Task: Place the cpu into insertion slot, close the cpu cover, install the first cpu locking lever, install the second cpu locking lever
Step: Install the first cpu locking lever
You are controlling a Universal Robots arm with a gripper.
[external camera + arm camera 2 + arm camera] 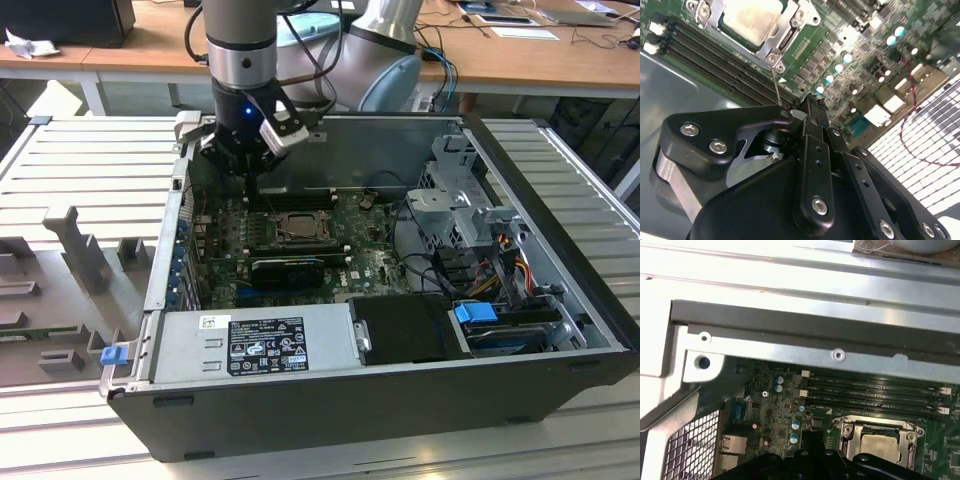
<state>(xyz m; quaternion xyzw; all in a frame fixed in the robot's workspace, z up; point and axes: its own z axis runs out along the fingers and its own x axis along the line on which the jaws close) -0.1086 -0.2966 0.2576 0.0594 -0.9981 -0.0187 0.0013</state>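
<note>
Pale silvery metal, the small flat square cpu point(752, 20) lies in the dark-framed square insertion slot point(300, 227) on the far part of the green motherboard point(840, 45). The thin metal cpu cover point(777, 47) is down around it. I judge the first lever step is in hand. The black gripper point(810, 106), drawn narrow, meets the thin stiff wire lever point(776, 85); whether it pinches the wire I cannot tell. This step calls for a steady, guided push.
</note>
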